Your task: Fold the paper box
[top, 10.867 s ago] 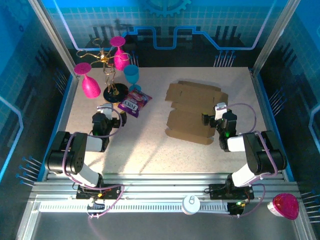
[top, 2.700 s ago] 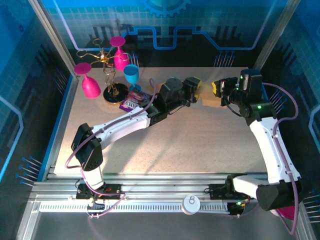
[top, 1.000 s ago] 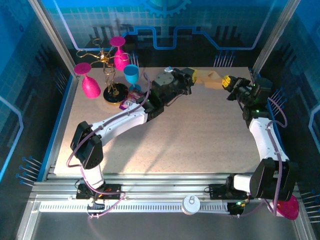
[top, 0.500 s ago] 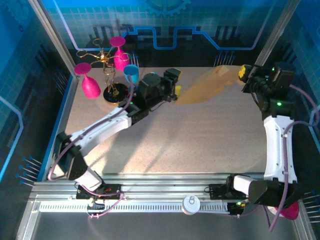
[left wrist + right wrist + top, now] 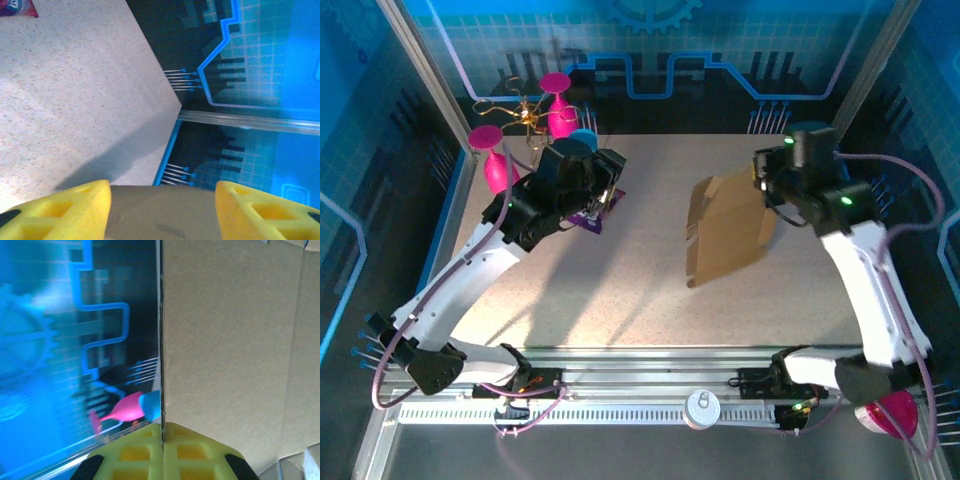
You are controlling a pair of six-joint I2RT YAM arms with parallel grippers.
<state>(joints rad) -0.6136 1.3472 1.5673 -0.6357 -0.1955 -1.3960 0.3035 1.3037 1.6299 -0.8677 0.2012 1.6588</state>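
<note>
paper box: plain brown die-cut cardboard paper box [image 5: 725, 232], an unfolded sheet with creases and flaps, held up over the right-centre of the speckled grey worktop [image 5: 650, 300].
right end effector: the right end effector [image 5: 764, 180] grips the sheet at its upper far corner. in the wrist view its yellow pads [image 5: 131, 454] are pressed together on the cardboard's thin edge.
left end effector: the left end effector [image 5: 161, 186] is raised over the left-far part of the worktop. its yellow fingers stand apart with nothing between them.
box axis: the long axis runs far to near in the top view. the sheet hangs steeply from the grip, with its free end toward the arm bases.
hard to tell: whether the free end touches the worktop cannot be told. the far flaps are partly behind the right wrist.
nearby: a small purple snack packet [image 5: 590, 214] lies partly covered by the left wrist. pink plastic goblets [image 5: 490, 160] stand on a gold wire stand at the far left corner, well apart from the box.
</note>
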